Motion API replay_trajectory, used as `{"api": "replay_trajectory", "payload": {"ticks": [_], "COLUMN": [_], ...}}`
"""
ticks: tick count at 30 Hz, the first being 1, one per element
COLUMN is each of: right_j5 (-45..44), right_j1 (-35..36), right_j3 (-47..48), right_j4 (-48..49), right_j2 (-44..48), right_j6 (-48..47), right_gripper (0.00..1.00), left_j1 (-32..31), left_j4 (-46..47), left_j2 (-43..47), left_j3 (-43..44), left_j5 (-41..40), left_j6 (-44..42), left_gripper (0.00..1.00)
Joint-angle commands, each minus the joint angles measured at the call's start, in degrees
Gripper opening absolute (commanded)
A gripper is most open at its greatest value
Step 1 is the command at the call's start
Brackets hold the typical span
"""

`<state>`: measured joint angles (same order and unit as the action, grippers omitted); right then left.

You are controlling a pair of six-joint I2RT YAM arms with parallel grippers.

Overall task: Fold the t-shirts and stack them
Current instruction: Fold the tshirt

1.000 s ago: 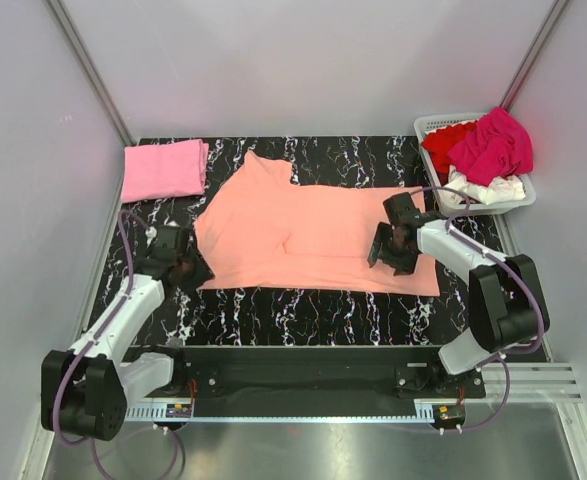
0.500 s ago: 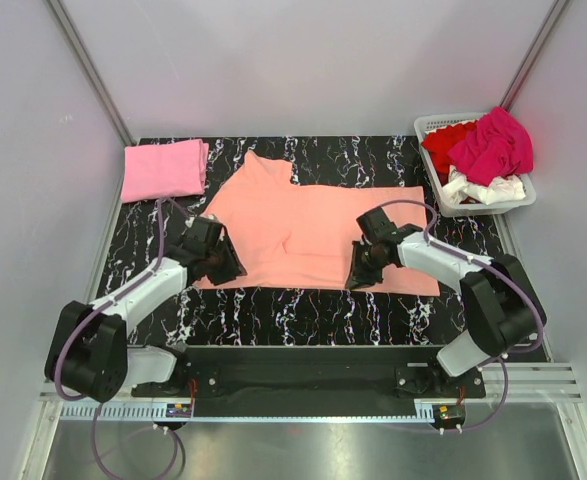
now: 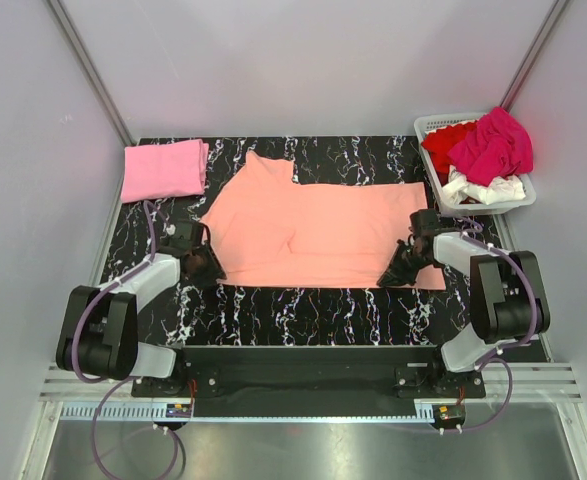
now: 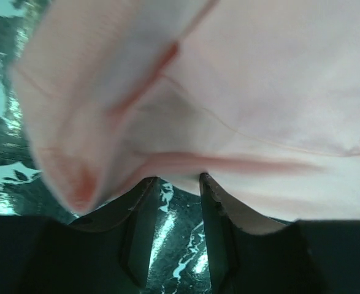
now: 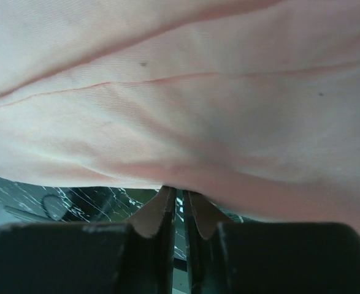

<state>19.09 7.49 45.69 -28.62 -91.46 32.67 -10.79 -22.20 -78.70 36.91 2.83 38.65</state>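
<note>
A salmon-orange t-shirt lies spread flat across the middle of the black marbled table. My left gripper sits low at the shirt's near left corner. In the left wrist view this gripper is open, the table shows between its fingers, and the shirt edge lies over the tips. My right gripper is at the near hem towards the right. The right wrist view shows it shut on the shirt hem. A light pink t-shirt lies folded at the far left.
A white slatted basket stands at the far right corner, holding magenta, red and white shirts. Grey walls close in the table on three sides.
My right gripper has closed on the near hem and moved right with it. My left gripper swung in towards the shirt's near left corner, then eased back a little.
</note>
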Motion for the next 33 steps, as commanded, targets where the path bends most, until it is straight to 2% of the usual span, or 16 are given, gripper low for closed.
{"api": "replay_trajectory", "payload": {"ticks": [1,5,8,9,13,14,17,20,25,26,33], "right_j5": [-1.87,-0.72,0.68,2.77,4.99,4.29,-0.97,-8.09,-16.17,-16.71,-16.81], "right_j1": [-4.49,-6.34,-6.26,-6.26,-5.9,-5.73,-5.82,-5.73,-6.52,-6.87,-8.89], "right_j3": [-2.18,-3.06,-3.94,-4.03,-2.46,-1.58,2.46,5.1,8.97,9.32,10.99], "right_j4": [-1.17,-2.31,-2.75,-2.84,-4.33,-6.43,-9.34,-9.44,-10.4,-10.14,-5.92], "right_j2": [-0.74,-0.13,3.65,6.44,14.63,16.04,19.21,19.39,10.26,8.6,-1.07], "right_j6": [-0.24,0.91,1.08,1.17,0.47,-0.05,-1.37,-1.55,-1.99,-1.73,-0.24], "right_gripper": [0.14,0.17,0.26,0.35,0.61,0.62,0.6,0.54,0.39,0.35,0.33], "left_j1": [2.0,2.17,2.17,2.17,0.51,-1.06,-3.8,-3.98,-3.89,-3.89,-2.93], "left_j4": [-2.24,-2.68,-2.68,-3.29,-7.41,-8.55,-12.08,-10.6,-5.06,-5.22,-6.01], "left_j2": [-0.67,-2.07,-2.34,-1.73,3.89,5.12,7.94,7.94,0.66,-2.57,-11.91], "left_j3": [-2.27,-1.58,-1.14,-0.96,2.02,4.55,9.83,11.61,12.05,12.48,11.35], "left_j5": [-6.35,-6.17,-6.08,-6.26,-7.31,-8.44,-9.42,-7.41,-4.5,-6.24,-10.38], "left_j6": [-3.41,-3.67,-3.67,-3.76,-3.5,-3.32,-3.67,-4.29,-4.11,-3.24,-3.06], "left_gripper": [0.4,0.4,0.37,0.36,0.36,0.37,0.45,0.49,0.47,0.47,0.44]}}
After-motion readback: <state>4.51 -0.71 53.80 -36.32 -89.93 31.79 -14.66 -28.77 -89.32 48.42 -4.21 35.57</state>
